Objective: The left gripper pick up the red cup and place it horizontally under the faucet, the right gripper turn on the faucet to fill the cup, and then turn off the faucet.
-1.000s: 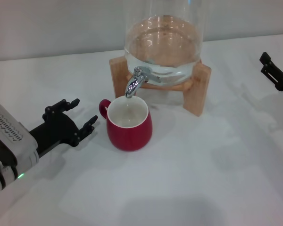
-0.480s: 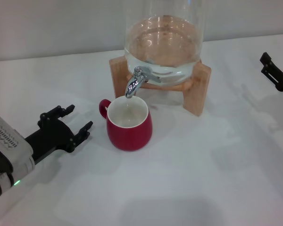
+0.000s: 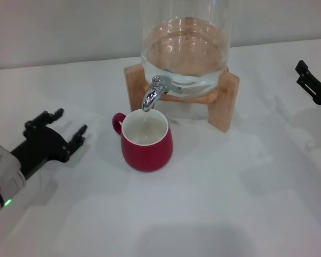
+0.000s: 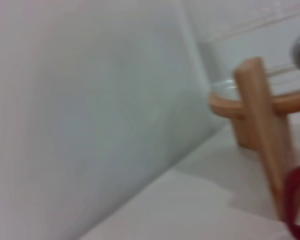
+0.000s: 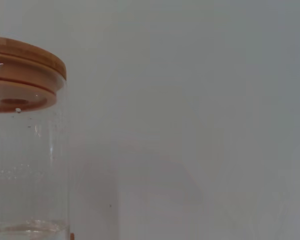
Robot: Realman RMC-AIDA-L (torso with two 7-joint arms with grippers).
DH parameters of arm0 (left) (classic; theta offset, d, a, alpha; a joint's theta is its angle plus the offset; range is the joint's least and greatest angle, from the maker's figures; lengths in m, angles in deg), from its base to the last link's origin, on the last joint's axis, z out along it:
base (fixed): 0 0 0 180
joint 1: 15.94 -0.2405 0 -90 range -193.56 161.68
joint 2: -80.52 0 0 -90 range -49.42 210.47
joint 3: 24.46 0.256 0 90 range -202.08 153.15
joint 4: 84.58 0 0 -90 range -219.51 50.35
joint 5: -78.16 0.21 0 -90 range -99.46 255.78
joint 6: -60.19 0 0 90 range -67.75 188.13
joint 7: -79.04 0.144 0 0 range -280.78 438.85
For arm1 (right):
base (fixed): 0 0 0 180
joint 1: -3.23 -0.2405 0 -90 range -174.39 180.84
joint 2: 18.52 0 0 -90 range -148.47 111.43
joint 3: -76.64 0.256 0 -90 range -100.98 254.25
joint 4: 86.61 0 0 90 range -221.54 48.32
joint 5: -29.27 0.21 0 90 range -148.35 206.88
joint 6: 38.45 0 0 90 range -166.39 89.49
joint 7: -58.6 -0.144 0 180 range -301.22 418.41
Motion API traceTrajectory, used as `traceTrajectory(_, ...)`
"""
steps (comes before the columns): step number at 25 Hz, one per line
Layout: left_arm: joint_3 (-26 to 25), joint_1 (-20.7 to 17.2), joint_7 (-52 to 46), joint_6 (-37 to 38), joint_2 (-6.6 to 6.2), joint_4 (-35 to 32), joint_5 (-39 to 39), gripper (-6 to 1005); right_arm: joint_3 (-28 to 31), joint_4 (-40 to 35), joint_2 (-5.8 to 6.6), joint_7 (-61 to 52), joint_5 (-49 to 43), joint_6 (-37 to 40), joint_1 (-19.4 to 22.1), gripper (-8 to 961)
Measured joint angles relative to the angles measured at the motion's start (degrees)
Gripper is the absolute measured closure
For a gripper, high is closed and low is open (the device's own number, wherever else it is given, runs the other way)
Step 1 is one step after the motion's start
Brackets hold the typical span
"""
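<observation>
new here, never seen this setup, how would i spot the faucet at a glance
Find the clear glass dispenser on its wooden stand at the back of the white table. The faucet juts from its lower front, spout directly above the red cup. It is the only shiny chrome piece there.

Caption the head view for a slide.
Red cup under the faucet; open left tool beside it, right tool at table's edge.

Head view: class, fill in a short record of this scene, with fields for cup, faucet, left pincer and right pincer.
cup: red cup upright under the spout
faucet: faucet on the glass dispenser, spout over the cup
left pincer: left gripper open, apart from the cup, on its handle side
right pincer: right gripper at the table's right edge, away from the faucet
</observation>
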State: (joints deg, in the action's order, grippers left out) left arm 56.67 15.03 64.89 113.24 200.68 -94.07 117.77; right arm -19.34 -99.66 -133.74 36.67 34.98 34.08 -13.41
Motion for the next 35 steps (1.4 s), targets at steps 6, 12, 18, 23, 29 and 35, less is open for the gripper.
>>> traceTrajectory(6,0.1,-0.3,1.3,0.5,0.08,0.0,-7.2,361,0.0,0.1,0.00,0.0,0.0,0.0,0.0,81)
traceTrajectory(12,0.2,-1.5,0.9,5.1,0.06,0.0,-16.3,361,0.0,0.0,0.03,-0.1,0.0,0.0,0.1,81)
traceTrajectory(18,0.1,-3.5,-0.9,11.9,0.06,0.1,-21.5,360,0.1,-0.3,0.05,-0.1,0.0,0.1,0.1,81)
traceTrajectory(23,0.0,-5.0,-3.1,16.9,-0.05,0.1,-24.9,360,0.2,-0.3,0.08,-0.1,0.0,0.3,0.1,81)
traceTrajectory(29,-0.1,-6.6,-2.9,19.3,-0.09,0.1,-28.2,360,0.3,-0.3,0.09,-0.1,0.1,0.8,-0.1,81)
traceTrajectory(35,-0.1,-8.4,0.1,19.4,-0.10,0.4,-31.9,360,0.4,-0.3,0.09,-1.5,0.3,1.6,-0.2,81)
